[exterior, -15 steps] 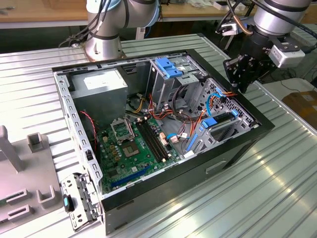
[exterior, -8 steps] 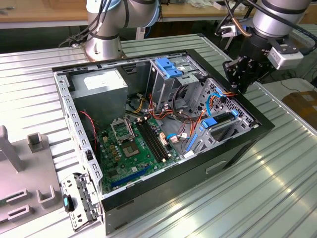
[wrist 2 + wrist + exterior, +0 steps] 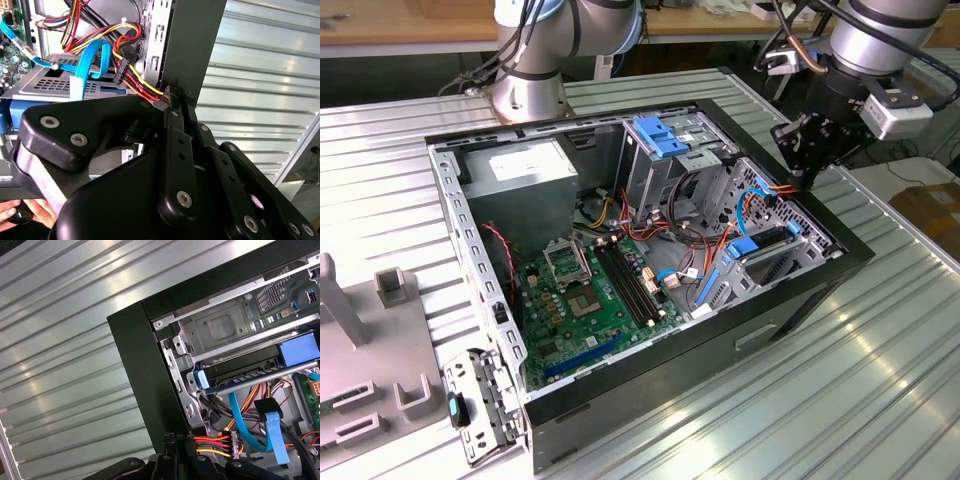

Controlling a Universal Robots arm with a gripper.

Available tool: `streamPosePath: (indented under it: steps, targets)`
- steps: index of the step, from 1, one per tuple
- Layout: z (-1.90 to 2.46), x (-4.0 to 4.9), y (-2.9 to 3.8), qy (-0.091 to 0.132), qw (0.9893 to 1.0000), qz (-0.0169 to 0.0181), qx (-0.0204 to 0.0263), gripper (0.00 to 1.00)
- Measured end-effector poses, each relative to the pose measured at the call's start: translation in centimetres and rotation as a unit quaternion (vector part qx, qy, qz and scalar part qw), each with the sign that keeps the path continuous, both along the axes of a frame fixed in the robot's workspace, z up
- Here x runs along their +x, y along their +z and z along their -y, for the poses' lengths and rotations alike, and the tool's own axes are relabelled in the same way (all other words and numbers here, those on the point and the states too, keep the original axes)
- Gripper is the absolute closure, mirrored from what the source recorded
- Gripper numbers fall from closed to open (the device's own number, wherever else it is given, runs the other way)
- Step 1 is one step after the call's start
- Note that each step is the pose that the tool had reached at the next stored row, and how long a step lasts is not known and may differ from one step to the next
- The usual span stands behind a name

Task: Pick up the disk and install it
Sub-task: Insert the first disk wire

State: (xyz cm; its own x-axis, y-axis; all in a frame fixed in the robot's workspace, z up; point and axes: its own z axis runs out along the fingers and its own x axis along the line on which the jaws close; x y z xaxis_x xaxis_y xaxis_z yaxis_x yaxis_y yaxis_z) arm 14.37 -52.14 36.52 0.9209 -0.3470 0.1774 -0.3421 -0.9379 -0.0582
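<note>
The black two-fingered pincer (image 3: 807,170) is hanging over a corner of the open black desktop computer case (image 3: 790,310), which is lying on the ribbed metal tabletop (image 3: 890,390). In both wrist views its fingers are pressing together at the edge of the case wall, gripping the red and yellow cables. The flat silver-grey disk in its bright blue plastic rail (image 3: 752,246) is sitting inside the grey metal drive cage (image 3: 812,232), just below the pincer, near the red, yellow and blue cables (image 3: 216,445).
</note>
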Motion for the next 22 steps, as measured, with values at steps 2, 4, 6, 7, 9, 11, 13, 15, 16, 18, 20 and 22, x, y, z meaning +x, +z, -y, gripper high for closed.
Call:
streamPosePath:
  steps: [2, 4, 6, 7, 9, 11, 13, 15, 16, 18, 20, 22]
  targets:
    - [0.0, 0.0, 0.48, 0.0, 1.0, -0.002, -0.0002, 0.83]
    - [0.0, 0.01, 0.61, -0.001, 1.0, -0.0025, -0.0001, 0.83]
    - [-0.01, 0.01, 0.64, -0.013, 0.9999, -0.0028, -0.0002, 0.83]
    - [-0.01, 0.01, 0.65, -0.022, 0.9998, -0.0028, -0.0002, 0.83]
    - [-0.01, 0.01, 0.64, -0.051, 0.9987, -0.0028, -0.0001, 0.83]
    - [-0.01, 0.01, 0.63, -0.095, 0.9955, -0.0028, 0.0001, 0.83]
    - [0.0, 0.01, 0.62, -0.131, 0.9913, -0.0028, 0.0002, 0.83]
    - [-0.01, 0.01, 0.61, -0.166, 0.9861, -0.0028, 0.0003, 0.83]
    - [-0.01, 0.01, 0.6, -0.181, 0.9835, -0.0028, 0.0003, 0.83]
    - [-0.01, 0.01, 0.58, -0.22, 0.9756, -0.0028, 0.0004, 0.83]
    - [-0.01, 0.01, 0.58, -0.238, 0.9713, -0.0028, 0.0005, 0.83]
    - [-0.01, 0.01, 0.57, -0.258, 0.9663, -0.0028, 0.0005, 0.83]
